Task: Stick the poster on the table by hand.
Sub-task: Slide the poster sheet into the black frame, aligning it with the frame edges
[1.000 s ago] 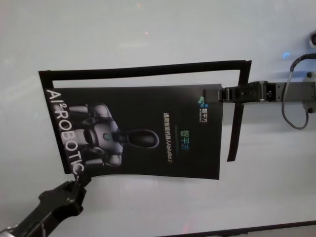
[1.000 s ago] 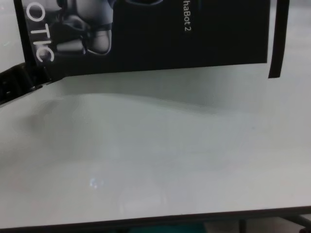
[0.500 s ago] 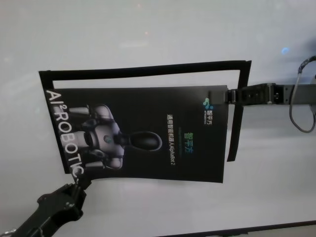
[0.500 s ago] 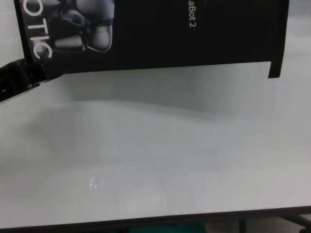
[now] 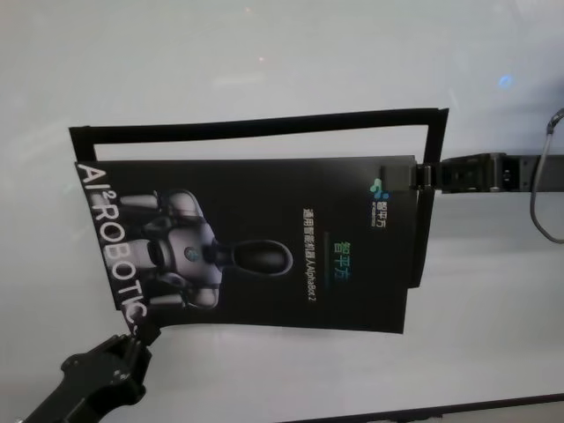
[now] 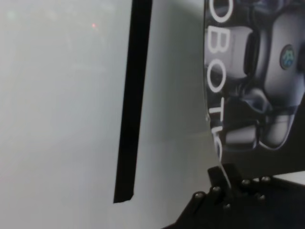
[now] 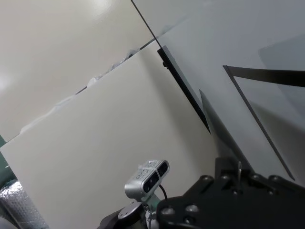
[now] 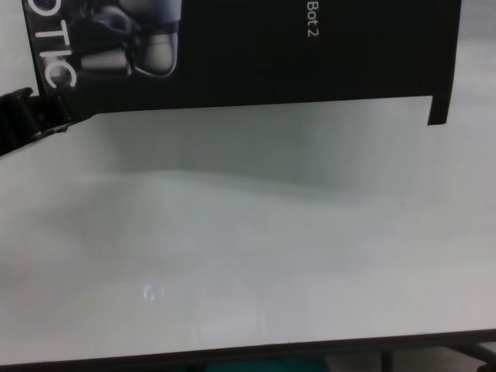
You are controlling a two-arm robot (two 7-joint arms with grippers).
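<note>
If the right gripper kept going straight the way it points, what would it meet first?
The right gripper points toward the robot's left and already pinches the poster at its edge. Going on, it would probably just push into the poster itself; depth is unclear.

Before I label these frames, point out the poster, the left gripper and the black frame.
poster (image 5: pixel 264 203), head view, its dark middle.
left gripper (image 5: pixel 139 331), head view, tips at the poster's near corner.
black frame (image 5: pixel 264 123), head view, its far strip.

- The head view looked steeply down on the table (image 5: pixel 264 53), taking in the whole poster (image 5: pixel 264 242).
- The chest view sat lower and nearer, catching only the poster's near edge at frame top.
- The left wrist view pressed close to the poster's lettered corner.
- The right wrist view faced along the table.
</note>
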